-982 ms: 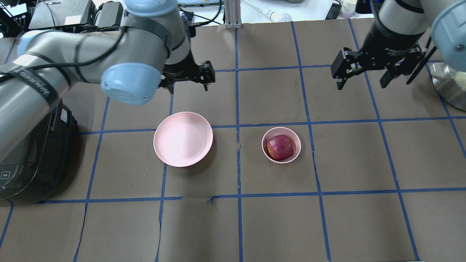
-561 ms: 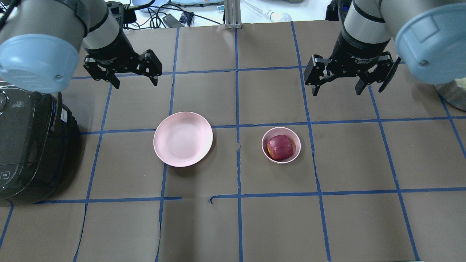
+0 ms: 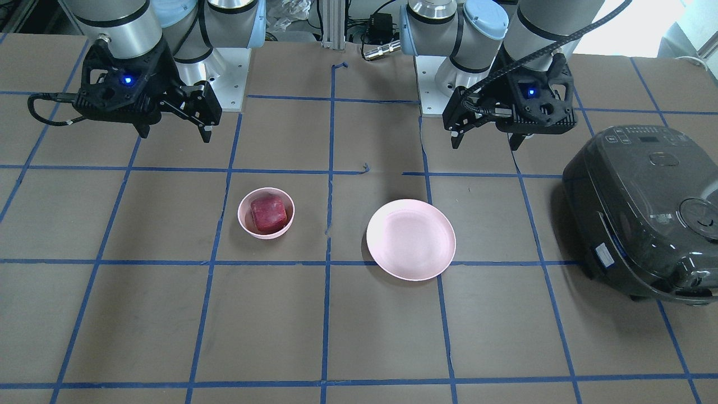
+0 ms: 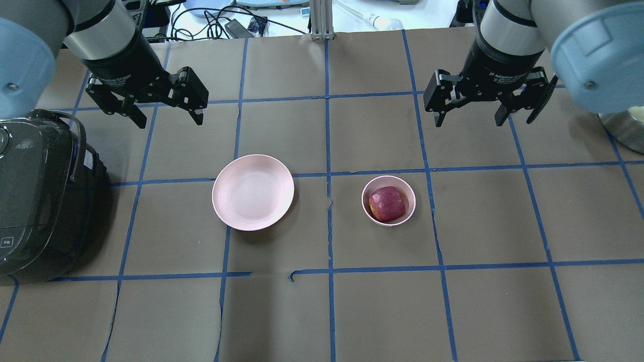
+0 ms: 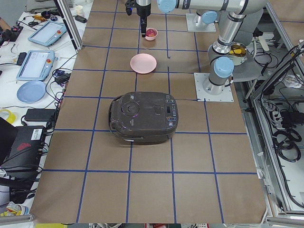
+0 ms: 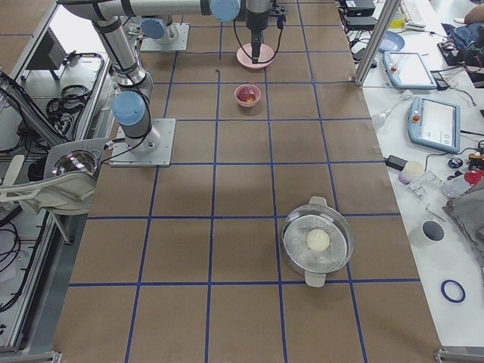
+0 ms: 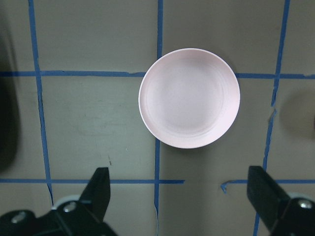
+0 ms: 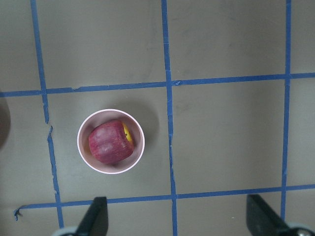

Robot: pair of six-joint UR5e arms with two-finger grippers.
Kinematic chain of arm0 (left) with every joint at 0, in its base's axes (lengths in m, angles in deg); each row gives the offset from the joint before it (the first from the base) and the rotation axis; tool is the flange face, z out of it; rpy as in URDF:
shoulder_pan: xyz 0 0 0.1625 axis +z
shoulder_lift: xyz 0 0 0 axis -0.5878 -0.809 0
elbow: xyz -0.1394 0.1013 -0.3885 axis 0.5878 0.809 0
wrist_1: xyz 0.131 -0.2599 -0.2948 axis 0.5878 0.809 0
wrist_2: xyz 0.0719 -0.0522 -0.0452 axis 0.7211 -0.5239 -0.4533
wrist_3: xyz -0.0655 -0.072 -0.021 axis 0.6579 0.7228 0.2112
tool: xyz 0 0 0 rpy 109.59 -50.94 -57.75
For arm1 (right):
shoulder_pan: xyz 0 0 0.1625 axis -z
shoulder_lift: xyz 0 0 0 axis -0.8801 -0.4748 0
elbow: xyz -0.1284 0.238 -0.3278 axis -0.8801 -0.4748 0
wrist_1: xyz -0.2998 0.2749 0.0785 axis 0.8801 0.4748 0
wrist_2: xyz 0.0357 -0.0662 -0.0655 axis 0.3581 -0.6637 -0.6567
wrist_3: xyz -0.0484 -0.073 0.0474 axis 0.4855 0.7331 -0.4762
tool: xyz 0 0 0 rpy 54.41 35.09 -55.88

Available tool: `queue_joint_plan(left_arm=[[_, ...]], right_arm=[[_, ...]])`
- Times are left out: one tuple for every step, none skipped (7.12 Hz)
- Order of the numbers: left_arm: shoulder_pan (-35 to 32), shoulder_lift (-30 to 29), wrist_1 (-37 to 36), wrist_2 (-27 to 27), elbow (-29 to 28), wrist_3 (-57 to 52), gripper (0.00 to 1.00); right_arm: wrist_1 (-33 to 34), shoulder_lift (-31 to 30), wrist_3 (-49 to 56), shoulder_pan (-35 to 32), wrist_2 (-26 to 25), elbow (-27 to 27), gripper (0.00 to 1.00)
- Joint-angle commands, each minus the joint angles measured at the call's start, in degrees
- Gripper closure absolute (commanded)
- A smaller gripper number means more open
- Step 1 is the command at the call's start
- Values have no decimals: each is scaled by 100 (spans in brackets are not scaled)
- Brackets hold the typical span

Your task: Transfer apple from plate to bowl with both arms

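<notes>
On the taped table (image 4: 322, 311) the apple (image 4: 387, 203) already sits in the bowl (image 4: 375, 184), so you hold the left gripper (image 4: 170, 121) and right gripper (image 4: 468, 123), both wide and empty, well clear of it.

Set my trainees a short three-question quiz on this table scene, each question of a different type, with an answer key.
1. True or false: the apple sits in the bowl.
2. The left end effector and the right end effector are: A) open, holding nothing; B) shut on the apple; C) hidden from every camera.
3. Fill in: the plate holds ___.
Key: 1 true; 2 A; 3 nothing.
</notes>
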Motion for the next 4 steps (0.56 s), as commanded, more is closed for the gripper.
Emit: queue_joint_plan(left_arm=[[6, -85, 7, 57, -164, -82, 0], [14, -85, -37, 75, -165, -117, 0], [23, -120, -185, 75, -165, -126, 0], [23, -147, -221, 75, -165, -126, 0]], right_arm=[[0, -7, -27, 0, -35, -3, 0], [44, 1, -27, 0, -44, -3, 0], [70, 1, -27, 0, -44, -3, 0], [70, 1, -27, 9, -44, -3, 0]])
